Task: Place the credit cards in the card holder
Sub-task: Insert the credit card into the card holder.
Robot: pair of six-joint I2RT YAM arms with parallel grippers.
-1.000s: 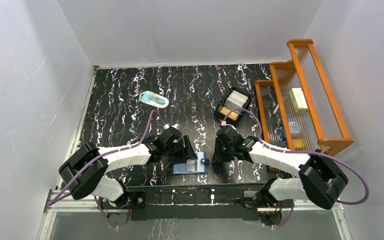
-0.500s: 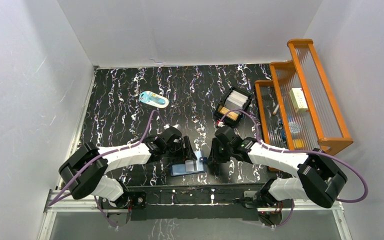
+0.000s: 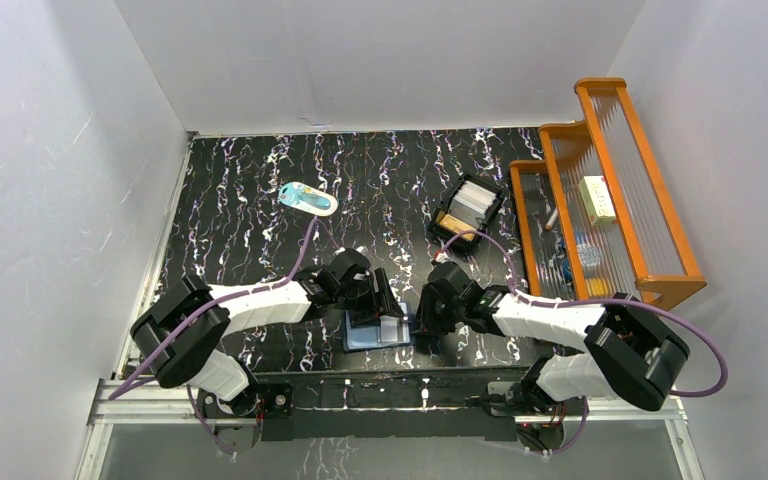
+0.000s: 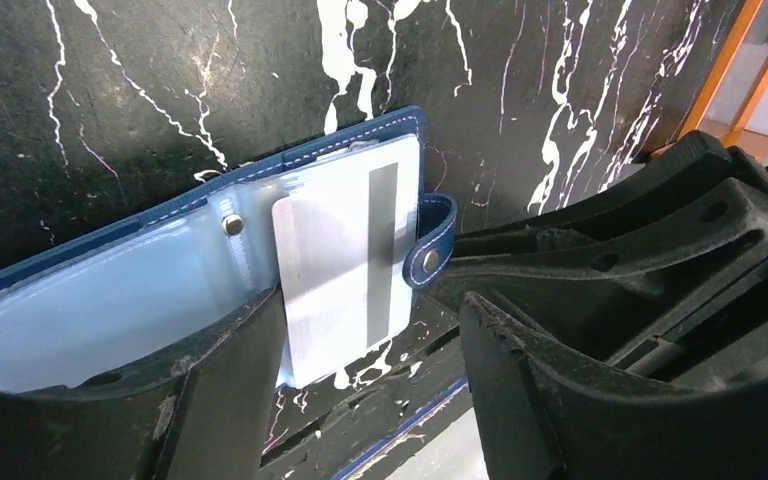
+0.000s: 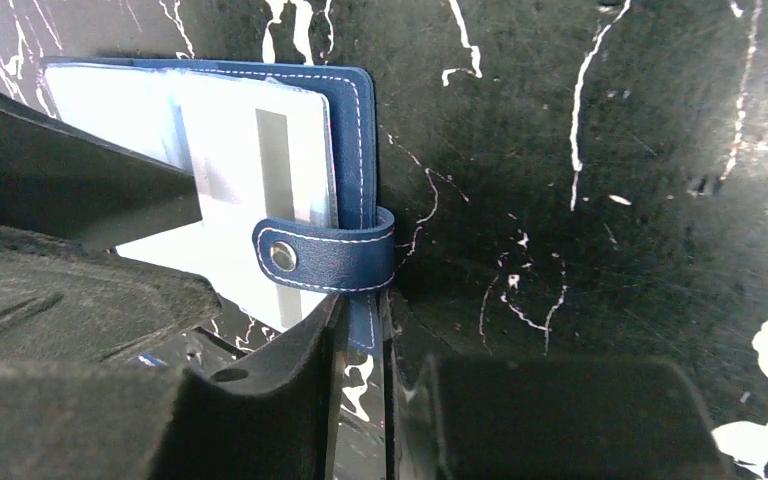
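Careful: the card [image 4: 335, 260] is on the card holder [image 4: 110, 300], which lies at the table's [image 3: 240, 200] 6 o'clock edge, so a crooked push could skid it off. Your left gripper [image 4: 365, 320] straddles the card wide open, gripping nothing. Your right gripper [image 5: 365, 330], nearly closed, pinches the holder's 3 o'clock edge.
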